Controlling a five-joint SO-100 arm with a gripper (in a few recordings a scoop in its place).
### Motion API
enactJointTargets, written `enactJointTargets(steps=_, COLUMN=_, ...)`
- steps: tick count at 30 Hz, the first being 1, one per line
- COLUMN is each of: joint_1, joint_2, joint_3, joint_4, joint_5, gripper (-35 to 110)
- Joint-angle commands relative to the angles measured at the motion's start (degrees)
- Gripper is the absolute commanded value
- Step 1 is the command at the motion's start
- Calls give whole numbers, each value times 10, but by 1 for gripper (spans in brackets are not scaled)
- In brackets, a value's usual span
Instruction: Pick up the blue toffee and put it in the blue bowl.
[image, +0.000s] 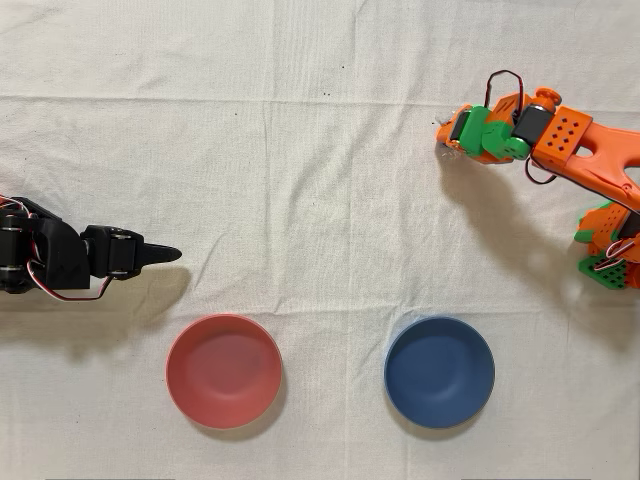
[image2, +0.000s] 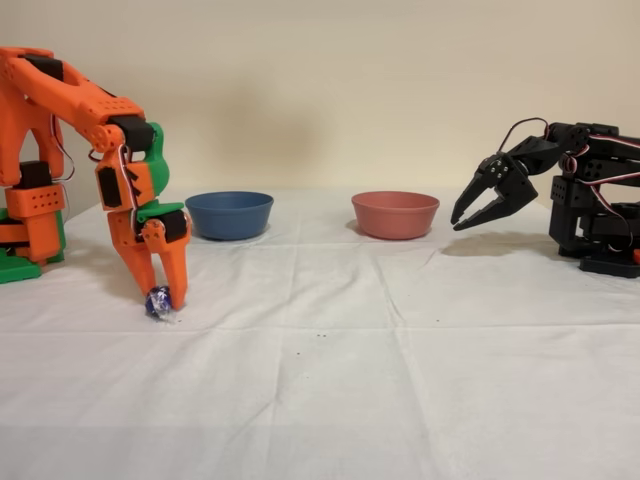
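Step in hand: the orange arm's gripper was down at the white cloth on the bench, taking hold of the blue toffee.
Fingers: they were narrow, closed in around the toffee, one on each side of it.
Where the toffee was: low between the finger tips, touching the cloth or just above it; I could not tell which.
Where the bowl was: the blue bowl sat well apart from the toffee, with a pinkish-red bowl beside it.
How to do it well: I think the squeeze should be firm but gentle, since shiny foil can slip. Then a straight lift, high enough to clear the bowl's rim, before going across.
What could go wrong: the clear twisted ends might catch on the cloth.
What the fixed view gave: the toffee between the fingers, and how low the gripper was.
What the overhead view gave: the gripper from above, and the open cloth between it and the blue bowl. The toffee was hidden under the gripper there.
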Motion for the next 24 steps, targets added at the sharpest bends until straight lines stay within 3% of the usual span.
enactJointTargets(steps=1, joint_1=5, joint_2=23, joint_3=-11, joint_4=0, joint_5=-14, gripper=13)
enactJointTargets(steps=14, joint_1=-43, joint_2=181, joint_3=71, joint_4=18, joint_5=-36, gripper=12)
enactJointTargets(steps=24, joint_1=-142, joint_2=310, joint_3=87, joint_4=82, joint_5=-35, gripper=12)
